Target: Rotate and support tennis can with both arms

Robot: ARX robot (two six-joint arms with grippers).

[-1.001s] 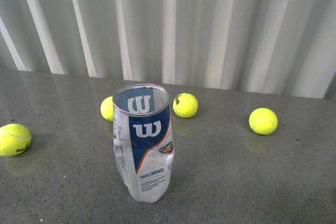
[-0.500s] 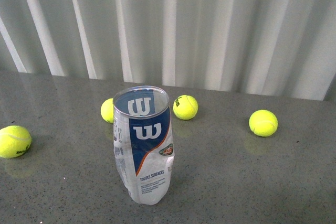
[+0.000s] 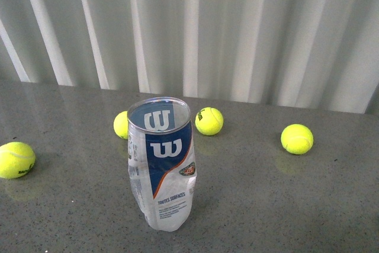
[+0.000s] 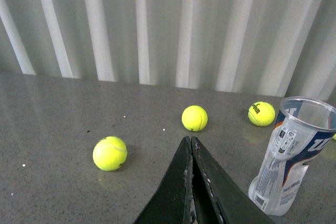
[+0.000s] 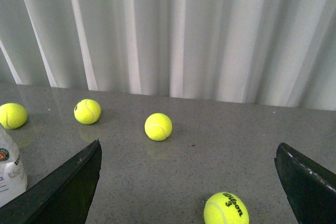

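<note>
The tennis can stands upright on the grey table, open silver rim up, blue "W" label facing me. Its clear body is dented low down. It is empty. Neither arm shows in the front view. In the left wrist view the can stands beside and apart from my left gripper, whose black fingers are pressed together with nothing between them. In the right wrist view my right gripper is wide open and empty, and only the can's lower edge shows beside one finger.
Yellow tennis balls lie on the grey table: one at far left, one behind the can, one at centre back, one at right. Another ball lies between the right fingers. A white pleated curtain backs the table.
</note>
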